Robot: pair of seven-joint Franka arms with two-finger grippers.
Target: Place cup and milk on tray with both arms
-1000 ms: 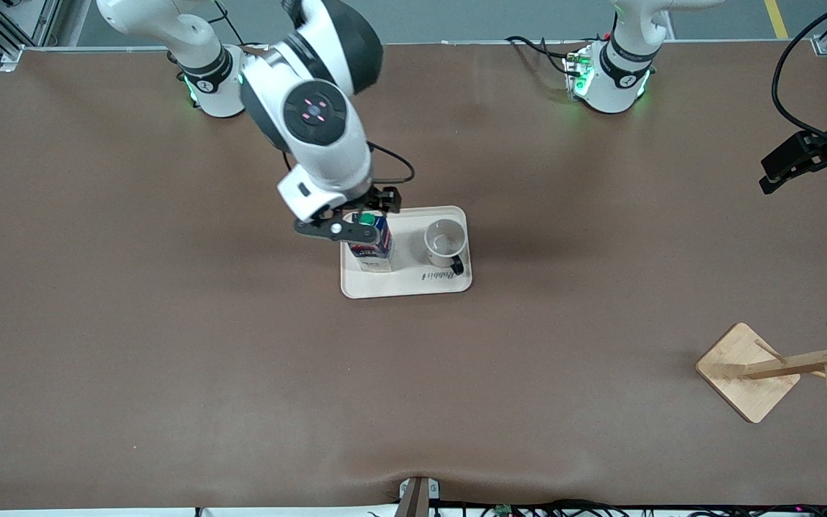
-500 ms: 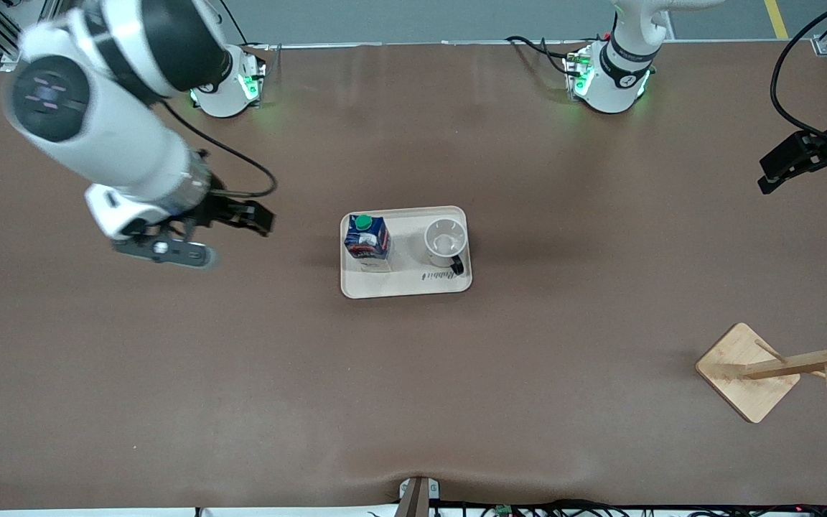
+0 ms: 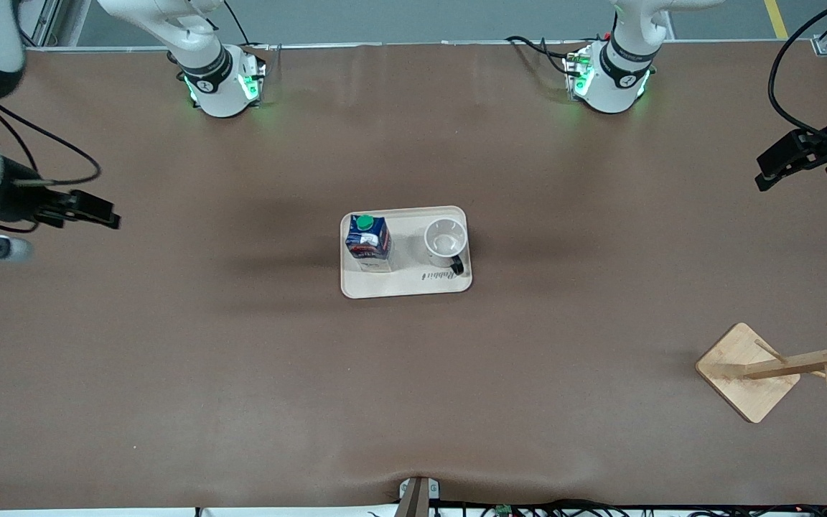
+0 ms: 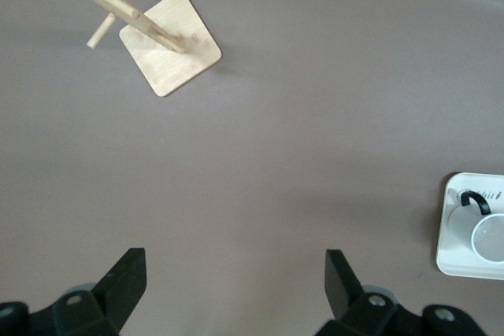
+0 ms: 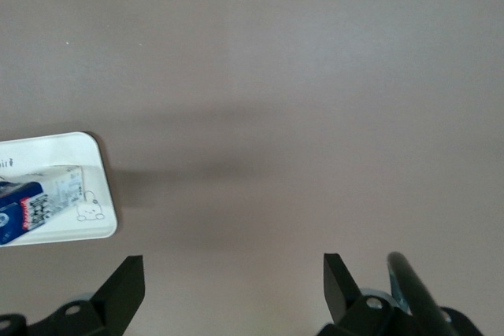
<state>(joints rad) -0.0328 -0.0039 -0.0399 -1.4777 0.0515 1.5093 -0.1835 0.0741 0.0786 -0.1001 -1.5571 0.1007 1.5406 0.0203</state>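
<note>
The tray (image 3: 406,283) sits mid-table with the milk (image 3: 368,243) standing upright on the part of it toward the right arm's end and the cup (image 3: 445,242) upright beside it, handle turned toward the front camera. Both things rest on the tray, so the task looks finished; nothing seems left but parking the arms. The right gripper (image 5: 232,293) hangs over bare table at its own end, jaws wide apart and empty. The left gripper (image 4: 235,289) hangs over its end, also spread wide and holding nothing, the wooden rack (image 3: 772,370) nearby.
</note>
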